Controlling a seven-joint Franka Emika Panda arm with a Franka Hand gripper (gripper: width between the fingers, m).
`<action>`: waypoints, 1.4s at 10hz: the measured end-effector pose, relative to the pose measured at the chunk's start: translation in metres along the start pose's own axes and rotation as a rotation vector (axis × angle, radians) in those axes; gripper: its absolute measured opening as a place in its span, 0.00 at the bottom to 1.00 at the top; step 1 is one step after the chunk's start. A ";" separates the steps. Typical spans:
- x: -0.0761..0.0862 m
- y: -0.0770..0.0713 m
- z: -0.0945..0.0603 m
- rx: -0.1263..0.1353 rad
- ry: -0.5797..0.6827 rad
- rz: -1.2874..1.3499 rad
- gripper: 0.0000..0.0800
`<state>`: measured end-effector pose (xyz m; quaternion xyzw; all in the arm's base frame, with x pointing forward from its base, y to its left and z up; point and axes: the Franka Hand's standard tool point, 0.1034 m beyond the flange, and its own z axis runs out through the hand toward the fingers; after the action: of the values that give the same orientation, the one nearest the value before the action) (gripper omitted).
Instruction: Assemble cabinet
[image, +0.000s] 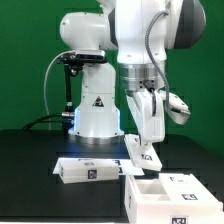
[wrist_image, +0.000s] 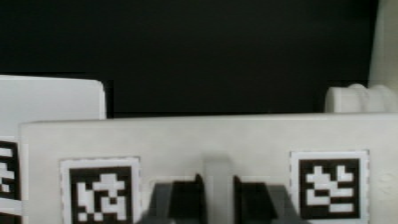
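My gripper (image: 141, 135) hangs below the arm over the middle of the table, shut on a flat white cabinet panel (image: 146, 156) that it holds tilted above the table. In the wrist view that panel (wrist_image: 214, 140) fills the lower frame and shows two marker tags. The dark fingers (wrist_image: 178, 205) clamp a narrow strip of it, with my gripper (wrist_image: 217, 198) centred between the tags. The open white cabinet box (image: 160, 192) with inner compartments stands at the exterior view's lower right, just below and beside the held panel.
Another white cabinet piece (image: 88, 171) with tags on its front lies at the exterior view's lower left. The robot base (image: 95, 110) stands behind it. In the wrist view a white part (wrist_image: 45, 100) and a ribbed white part (wrist_image: 361, 98) show beyond the panel.
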<state>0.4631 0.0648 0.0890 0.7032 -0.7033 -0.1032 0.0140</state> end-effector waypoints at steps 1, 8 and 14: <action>0.000 0.000 0.001 -0.001 0.000 -0.004 0.08; -0.007 0.009 0.005 -0.182 -0.027 -0.026 0.08; -0.004 -0.002 0.006 0.011 -0.020 -0.060 0.08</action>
<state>0.4645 0.0694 0.0829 0.7232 -0.6824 -0.1068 0.0002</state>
